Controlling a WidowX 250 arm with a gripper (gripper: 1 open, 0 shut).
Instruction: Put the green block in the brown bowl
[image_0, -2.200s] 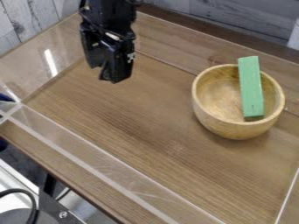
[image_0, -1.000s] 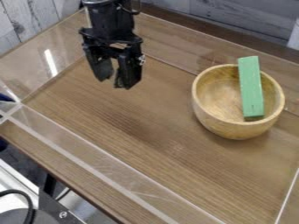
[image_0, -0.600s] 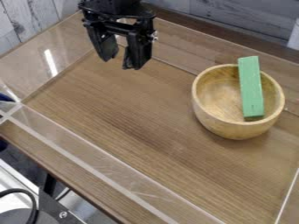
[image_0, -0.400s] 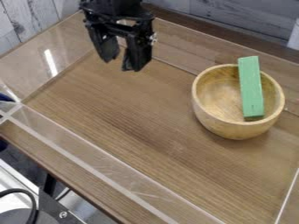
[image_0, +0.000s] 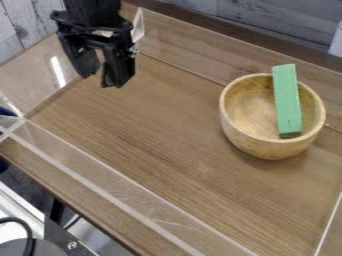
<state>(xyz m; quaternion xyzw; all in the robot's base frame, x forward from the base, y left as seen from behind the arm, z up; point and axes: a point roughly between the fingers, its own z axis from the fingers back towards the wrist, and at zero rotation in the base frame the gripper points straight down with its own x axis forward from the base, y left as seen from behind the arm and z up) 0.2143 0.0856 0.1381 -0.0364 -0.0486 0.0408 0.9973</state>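
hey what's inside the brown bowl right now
The green block lies in the brown bowl, leaning across it with its upper end resting on the far rim. The bowl's floor beneath the block is covered, so anything under it cannot be seen.

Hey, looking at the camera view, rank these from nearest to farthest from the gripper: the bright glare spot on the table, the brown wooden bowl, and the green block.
1. Bright glare spot: just left of the open gripper, upper left.
2. Round brown wooden bowl: far right; its near rim comes next.
3. Long green block: lying across the bowl's right side, farthest.
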